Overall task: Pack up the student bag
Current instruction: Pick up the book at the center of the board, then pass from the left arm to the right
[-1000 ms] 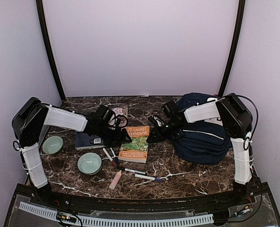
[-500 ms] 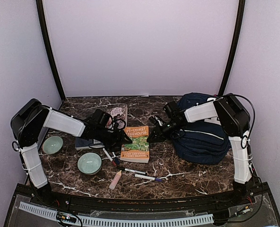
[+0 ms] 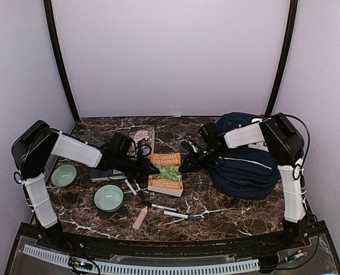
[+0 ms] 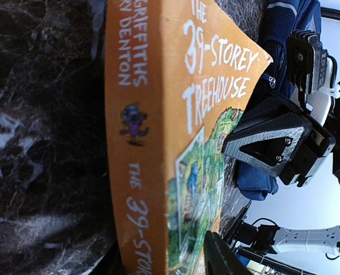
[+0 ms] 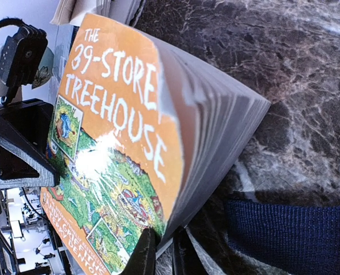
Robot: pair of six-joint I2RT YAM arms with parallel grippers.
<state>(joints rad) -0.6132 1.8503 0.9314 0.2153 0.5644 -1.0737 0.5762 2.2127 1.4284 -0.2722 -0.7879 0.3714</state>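
Student bag (image 3: 244, 166) lies at right, just beside the right arm, mouth not visible. Right gripper (image 3: 184, 166) is pinched thin on the orange book (image 3: 165, 175) at its right edge, that side tipped up. Left gripper (image 3: 151, 168) straddles the spine; can't tell if it bites. Risk: the thin pinch slips or the cover peels open, and the book drops short of the bag.

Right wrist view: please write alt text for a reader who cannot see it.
An orange book, The 39-Storey Treehouse, fills the frame over a marble table, its near corner pinched by the right end effector. The left end effector sits at its far edge, and the student bag shows bottom right.
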